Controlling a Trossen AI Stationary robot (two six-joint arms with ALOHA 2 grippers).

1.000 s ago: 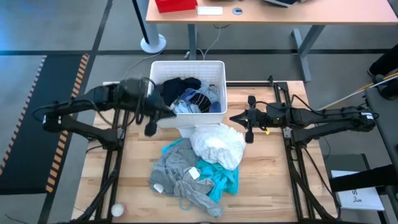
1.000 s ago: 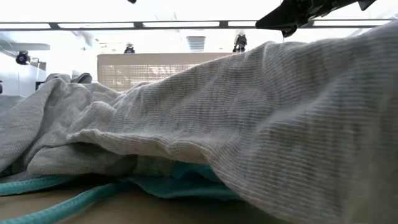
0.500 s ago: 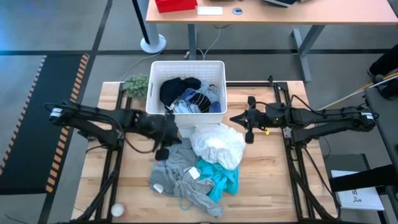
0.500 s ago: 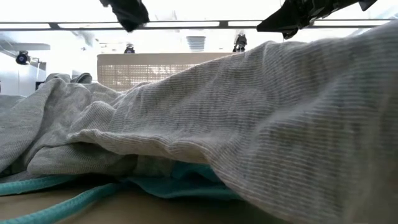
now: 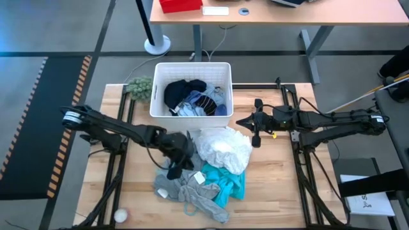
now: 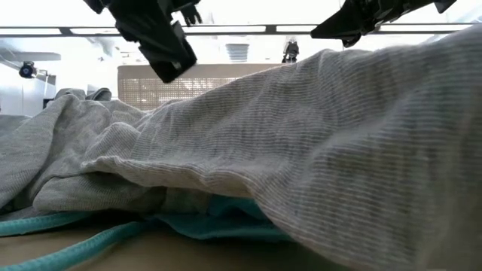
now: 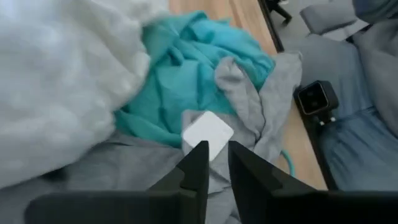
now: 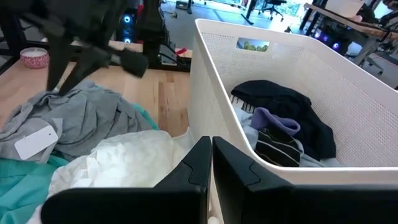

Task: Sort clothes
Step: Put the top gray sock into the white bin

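Note:
A pile of clothes lies on the wooden table: a big white garment (image 5: 223, 150), a teal piece (image 5: 225, 180) and a grey piece (image 5: 185, 185) with a white tag (image 7: 208, 134). A dark navy top (image 5: 182, 91) and striped pieces lie in the white bin (image 5: 192, 66). My left gripper (image 5: 174, 167) hangs just above the grey piece (image 7: 261, 93), its fingers a narrow gap apart and empty (image 7: 217, 163). My right gripper (image 5: 240, 121) is shut and empty, up in the air beside the bin's right near corner (image 8: 211, 149).
A small green plant (image 5: 140, 86) stands left of the bin. A small pink jar with a white top (image 5: 120, 215) lies at the table's near left corner. A desk with a red box (image 5: 181, 5) stands beyond the table. In the low view the grey cloth (image 6: 301, 150) fills the foreground.
My left gripper has swung from the bin's left near corner toward the table's near edge and right, and down to just above the grey piece. The plant, hidden under the arm before, now shows. The clothes have stayed put.

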